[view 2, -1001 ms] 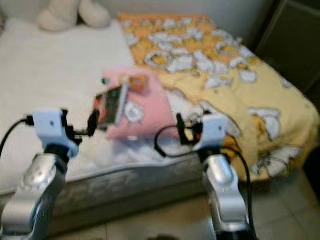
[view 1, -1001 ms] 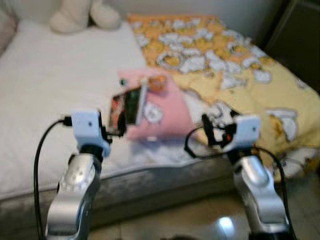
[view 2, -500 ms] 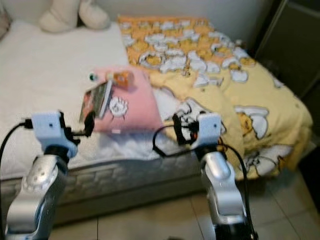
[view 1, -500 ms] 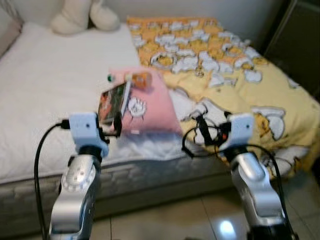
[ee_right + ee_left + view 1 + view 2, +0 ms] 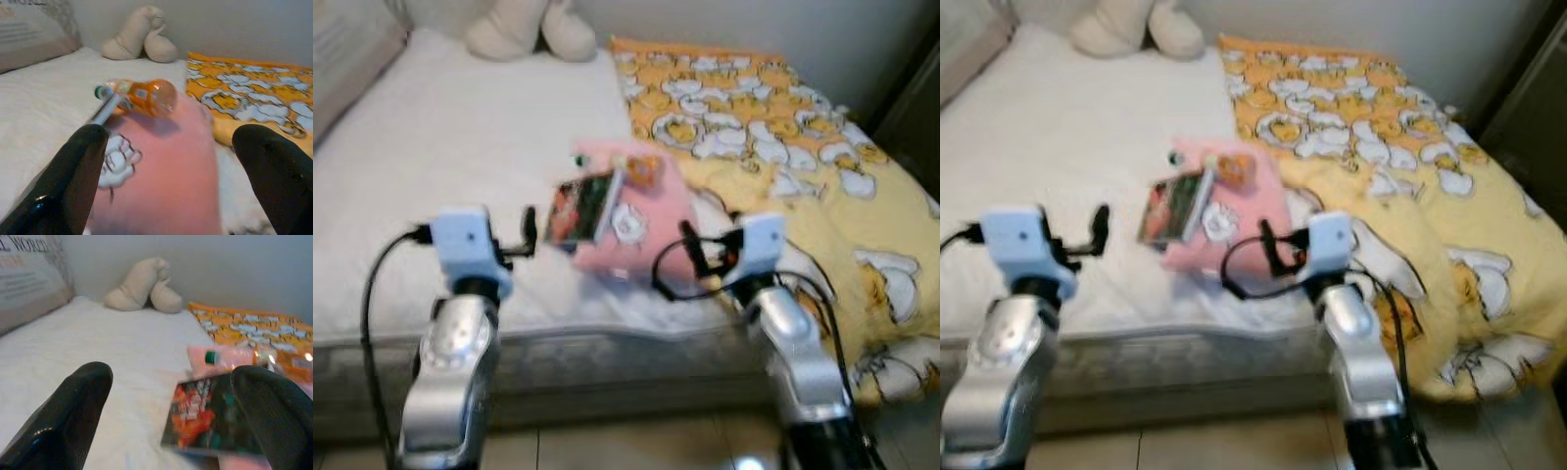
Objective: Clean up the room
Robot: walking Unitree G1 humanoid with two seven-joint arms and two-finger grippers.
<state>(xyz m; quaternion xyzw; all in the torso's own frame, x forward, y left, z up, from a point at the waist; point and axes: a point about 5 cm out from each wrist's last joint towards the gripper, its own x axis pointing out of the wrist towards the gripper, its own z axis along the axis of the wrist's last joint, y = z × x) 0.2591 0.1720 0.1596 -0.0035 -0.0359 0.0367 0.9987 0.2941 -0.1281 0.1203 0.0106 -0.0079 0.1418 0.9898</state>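
We hold both hands spread: the left hand (image 5: 166, 431) faces the book (image 5: 582, 209) leaning on the pink pillow (image 5: 641, 230), nearer than our right hand (image 5: 168, 196).

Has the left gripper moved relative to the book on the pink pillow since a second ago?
Yes. The left gripper has backed off leftward from the book on the pink pillow; a gap now separates them.
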